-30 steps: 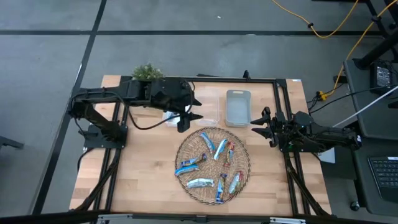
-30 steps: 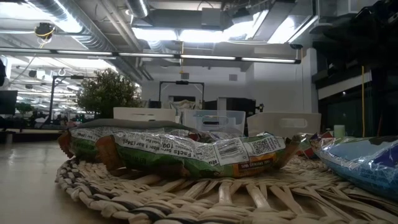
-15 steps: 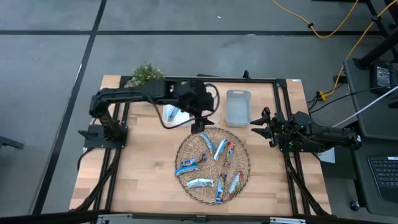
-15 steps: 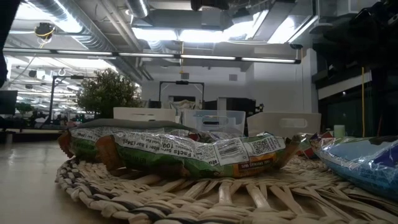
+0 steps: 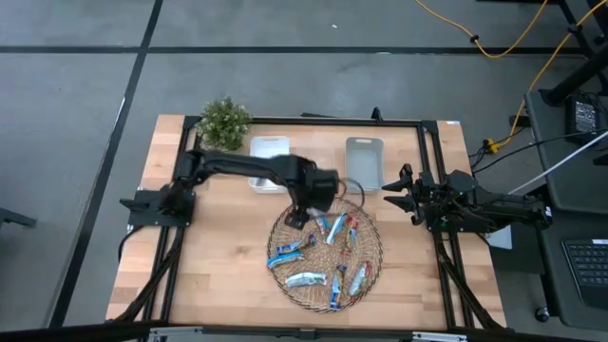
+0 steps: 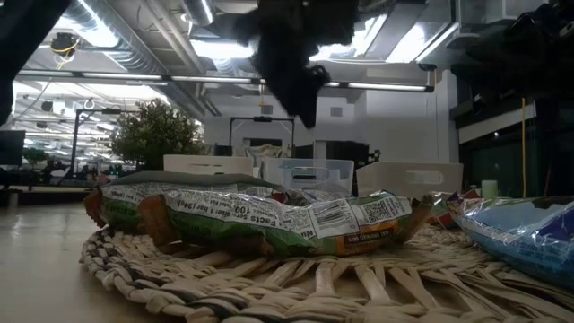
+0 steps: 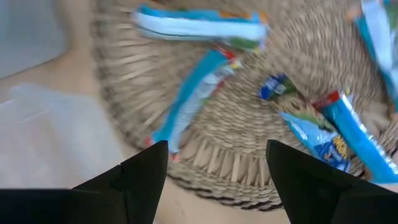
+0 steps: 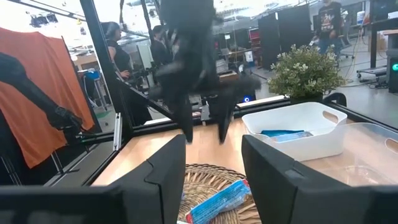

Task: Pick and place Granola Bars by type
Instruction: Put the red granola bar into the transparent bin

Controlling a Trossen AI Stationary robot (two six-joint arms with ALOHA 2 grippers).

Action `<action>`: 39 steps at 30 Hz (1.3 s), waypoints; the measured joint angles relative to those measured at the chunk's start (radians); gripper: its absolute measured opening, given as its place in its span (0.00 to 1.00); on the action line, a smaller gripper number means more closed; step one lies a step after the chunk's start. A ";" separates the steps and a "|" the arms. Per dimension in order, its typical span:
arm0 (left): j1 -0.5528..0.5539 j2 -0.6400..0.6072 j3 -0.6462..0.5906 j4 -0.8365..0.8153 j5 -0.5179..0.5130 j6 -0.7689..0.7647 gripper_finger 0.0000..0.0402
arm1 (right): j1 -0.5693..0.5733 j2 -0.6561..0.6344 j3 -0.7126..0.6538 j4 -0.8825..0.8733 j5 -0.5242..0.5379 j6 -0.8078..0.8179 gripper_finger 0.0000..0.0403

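Several Granola Bars (image 5: pixel 328 228) in blue, silver and red foil lie in the round wicker basket tray (image 5: pixel 374 249) at the table's middle. In the low view a green-wrapped bar (image 6: pixel 260 215) lies in front. My left gripper (image 5: pixel 297 216) hangs open above the tray's far-left rim, fingers pointing down. In its wrist view the left gripper (image 7: pixel 217 149) stands above the rim, with a long blue bar (image 7: pixel 193 99) just beyond. My right gripper (image 5: pixel 394 190) waits open at the table's right side.
A white bin (image 8: pixel 292 134) holding one blue bar and a clear bin (image 5: pixel 364 163) stand at the far side behind the tray. A small potted plant (image 5: pixel 224 119) stands at the far left corner. Bare wood lies left of the tray.
My left gripper has come down almost straight over the tray's far-left rim. It has tipped from slanting to pointing nearly straight down. The bars have not moved.
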 joint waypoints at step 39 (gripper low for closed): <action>-0.012 0.225 -0.001 0.138 -0.155 0.174 0.34 | 0.001 -0.001 0.000 -0.046 -0.033 0.001 0.40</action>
